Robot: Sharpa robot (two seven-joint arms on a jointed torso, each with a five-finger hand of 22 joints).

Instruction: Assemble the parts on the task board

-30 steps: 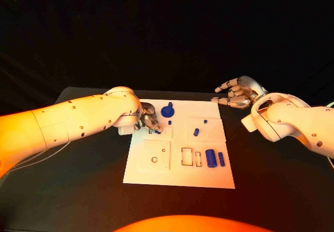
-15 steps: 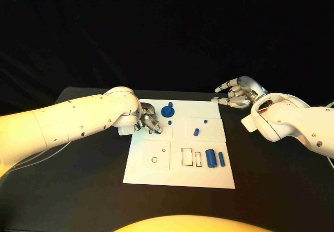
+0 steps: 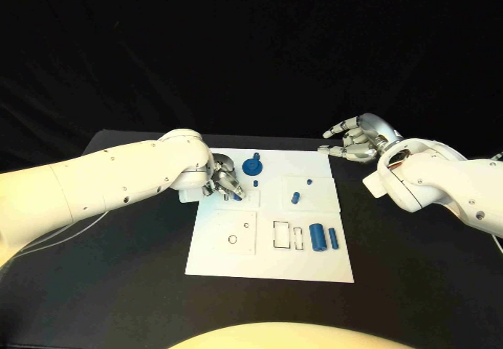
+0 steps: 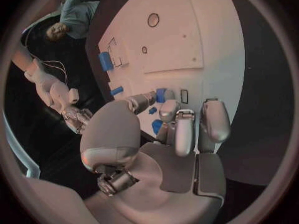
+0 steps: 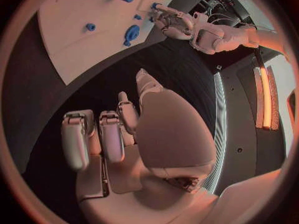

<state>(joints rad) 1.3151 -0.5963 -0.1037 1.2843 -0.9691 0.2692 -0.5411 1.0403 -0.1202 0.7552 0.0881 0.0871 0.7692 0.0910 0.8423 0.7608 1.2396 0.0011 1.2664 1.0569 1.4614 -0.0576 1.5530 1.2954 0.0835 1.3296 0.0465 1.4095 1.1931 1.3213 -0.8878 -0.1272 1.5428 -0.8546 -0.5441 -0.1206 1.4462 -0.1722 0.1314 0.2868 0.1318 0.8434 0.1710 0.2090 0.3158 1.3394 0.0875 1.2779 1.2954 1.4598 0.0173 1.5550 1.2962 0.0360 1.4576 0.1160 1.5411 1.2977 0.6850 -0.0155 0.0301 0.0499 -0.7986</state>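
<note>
The white task board [image 3: 315, 273] lies in the middle of the table. My left hand [image 3: 220, 180] hovers low over its far left panel and pinches a small blue part [image 3: 238, 195] between thumb and a finger; the left wrist view shows that small blue part [image 4: 161, 95] beside a small rectangular slot [image 4: 184, 96]. A round blue part [image 3: 251, 167] stands just beyond the hand. Several more blue parts lie on the board: a short peg [image 3: 294, 196] and two cylinders [image 3: 317, 238] at the right. My right hand [image 3: 356, 142] hangs open past the board's far right corner.
Two rectangular slots [image 3: 282, 235] and two round holes [image 3: 232, 240] sit in the board's near panels. Black table [image 3: 419, 291] surrounds the board. The right wrist view shows the board [image 5: 74, 45] and my left hand [image 5: 174, 22] across it.
</note>
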